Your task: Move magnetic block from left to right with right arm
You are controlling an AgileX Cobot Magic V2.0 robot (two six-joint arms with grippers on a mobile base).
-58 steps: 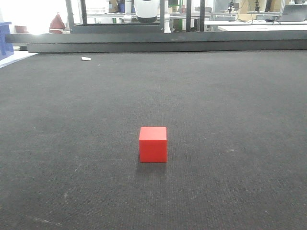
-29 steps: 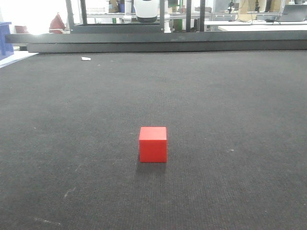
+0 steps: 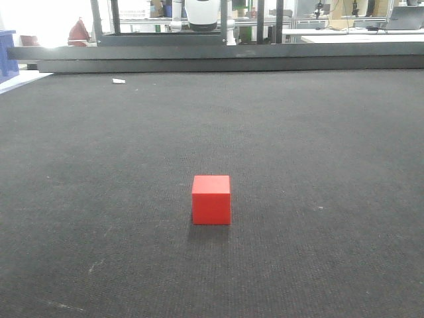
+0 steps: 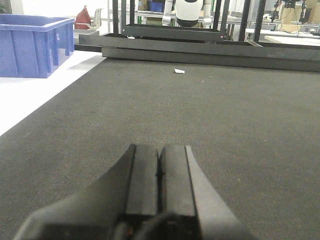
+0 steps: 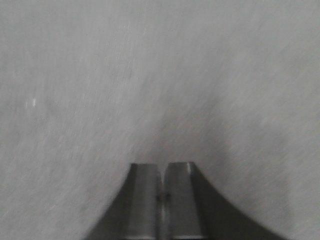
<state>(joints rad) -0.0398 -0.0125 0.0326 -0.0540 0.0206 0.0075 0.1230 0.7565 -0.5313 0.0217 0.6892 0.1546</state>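
The block (image 3: pixel 211 199) sits alone on the black mat (image 3: pixel 318 132), upright on one face, in the near middle of the front view. Nothing touches it. A thin shadow lies along its base.

The right gripper (image 5: pixel 163 167) points down at blurred grey mat, its two fingers pressed together with only a hairline seam between them, holding nothing. The left gripper (image 4: pixel 159 155) is well above the mat, fingers likewise pressed together and empty, aimed toward the far edge.

A small white scrap (image 3: pixel 118 81) lies on the mat near its far left corner, well apart from the block. A dark metal frame (image 3: pixel 218 63) runs along the far edge, with a white machine part (image 3: pixel 201 13) standing behind it. In the left wrist view, a blue bin (image 4: pixel 30 45) stands on the white surface off the mat's left side.
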